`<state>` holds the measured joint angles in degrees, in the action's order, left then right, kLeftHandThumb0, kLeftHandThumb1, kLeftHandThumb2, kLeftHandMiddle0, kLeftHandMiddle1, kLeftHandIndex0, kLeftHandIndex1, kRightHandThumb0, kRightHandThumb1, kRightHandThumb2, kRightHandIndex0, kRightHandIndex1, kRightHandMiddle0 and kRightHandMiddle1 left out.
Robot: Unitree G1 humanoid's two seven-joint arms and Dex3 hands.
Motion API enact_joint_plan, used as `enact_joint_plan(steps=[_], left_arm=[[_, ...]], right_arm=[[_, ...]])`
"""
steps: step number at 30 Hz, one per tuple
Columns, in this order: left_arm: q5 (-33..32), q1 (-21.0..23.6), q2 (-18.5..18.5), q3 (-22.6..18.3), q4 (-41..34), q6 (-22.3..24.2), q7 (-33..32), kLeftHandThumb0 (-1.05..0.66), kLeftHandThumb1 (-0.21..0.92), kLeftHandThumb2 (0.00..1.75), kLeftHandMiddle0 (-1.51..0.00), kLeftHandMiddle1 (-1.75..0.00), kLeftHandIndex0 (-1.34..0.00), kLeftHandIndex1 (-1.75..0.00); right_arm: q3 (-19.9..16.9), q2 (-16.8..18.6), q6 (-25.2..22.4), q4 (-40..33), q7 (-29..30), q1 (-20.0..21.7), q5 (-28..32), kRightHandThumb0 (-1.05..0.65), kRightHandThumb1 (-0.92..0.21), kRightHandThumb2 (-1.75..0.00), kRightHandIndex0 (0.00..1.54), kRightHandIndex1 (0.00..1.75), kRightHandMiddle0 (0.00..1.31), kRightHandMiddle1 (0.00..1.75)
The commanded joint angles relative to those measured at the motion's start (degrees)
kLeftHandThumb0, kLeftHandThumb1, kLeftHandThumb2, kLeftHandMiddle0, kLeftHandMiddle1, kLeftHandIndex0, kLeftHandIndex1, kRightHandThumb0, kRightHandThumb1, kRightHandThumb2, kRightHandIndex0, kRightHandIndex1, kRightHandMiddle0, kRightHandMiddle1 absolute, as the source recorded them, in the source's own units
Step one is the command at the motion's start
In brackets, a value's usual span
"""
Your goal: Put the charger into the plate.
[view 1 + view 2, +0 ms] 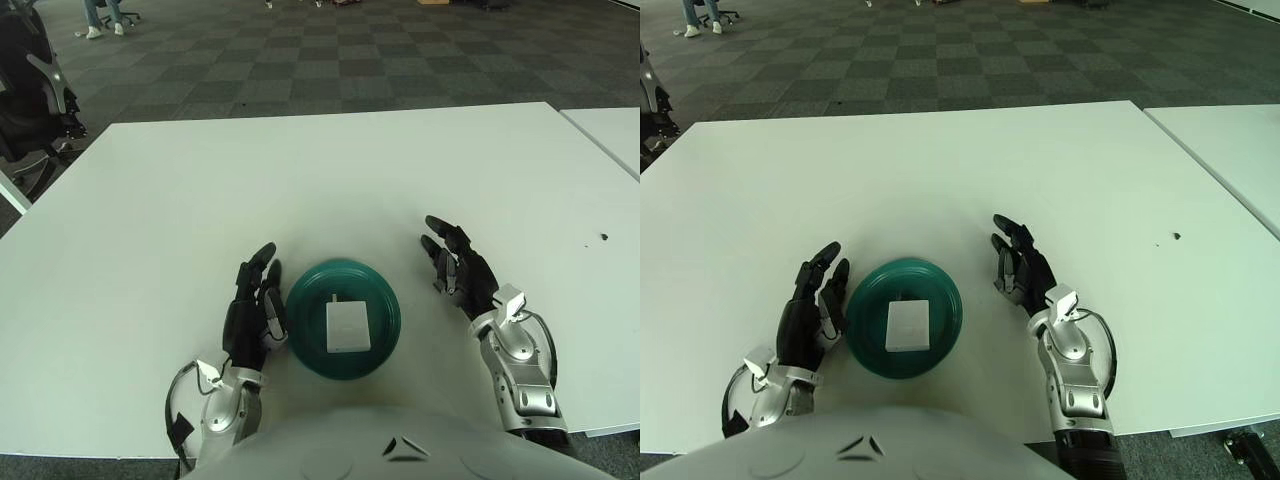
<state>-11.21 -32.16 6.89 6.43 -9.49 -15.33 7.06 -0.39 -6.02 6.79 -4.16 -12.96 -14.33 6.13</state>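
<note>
Your white charger (346, 325) lies flat inside the green plate (300, 300) at the near edge of the white table (300, 170), so the job looks done. Your left hand (252, 310) sits just beside the plate's left rim with its fingers loose and holding nothing, and your right hand (462, 270) is a bit apart on the right side, fingers also spread and holding nothing. If you swing the left hand to the right, it could bump the rim, push the plate, and tip the charger out, so pull both hands away from it.
</note>
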Motion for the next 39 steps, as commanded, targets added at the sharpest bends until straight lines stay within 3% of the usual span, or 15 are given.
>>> enact_joint_plan(steps=[1,10,14,18,39], left_arm=[[0.39,-0.73,-0.49,-0.56,-0.3,1.3,-0.92,-0.96,0.92,1.05,-0.16,0.0,0.0,-0.57],[0.76,-1.13,-1.0,-0.53,-0.54,1.73,-0.65,-0.96,0.92,1.04,-0.17,0.0,0.0,-0.56],[1.27,-1.25,-0.97,-0.42,-0.42,1.88,-1.04,-0.96,0.92,1.04,-0.17,0.0,0.0,-0.56],[1.41,-1.23,-0.61,-0.56,0.31,1.51,-1.33,-0.97,0.92,1.04,-0.16,0.0,0.0,-0.55],[6.68,-0.61,1.44,-0.5,2.8,-2.38,-6.93,-0.94,0.92,1.01,-0.12,0.0,0.0,-0.41]], right_arm=[[1.24,0.94,-0.56,0.29,0.66,-1.45,-0.77,-0.91,-0.92,-0.9,0.15,0.0,0.0,0.43],[3.71,3.26,2.23,1.41,1.45,-3.44,-0.71,-0.93,-0.92,-0.92,0.1,0.0,0.0,0.26],[2.51,5.87,7.61,13.19,2.16,-1.37,0.1,-0.91,-0.92,-0.92,0.07,0.0,0.0,0.22],[1.81,7.18,9.72,17.73,3.19,-0.2,0.12,-0.89,-0.92,-0.91,0.05,0.0,0.0,0.19],[2.6,12.73,22.19,22.25,9.58,-0.26,-3.17,-0.9,-0.92,-0.85,0.06,0.01,0.0,0.22]])
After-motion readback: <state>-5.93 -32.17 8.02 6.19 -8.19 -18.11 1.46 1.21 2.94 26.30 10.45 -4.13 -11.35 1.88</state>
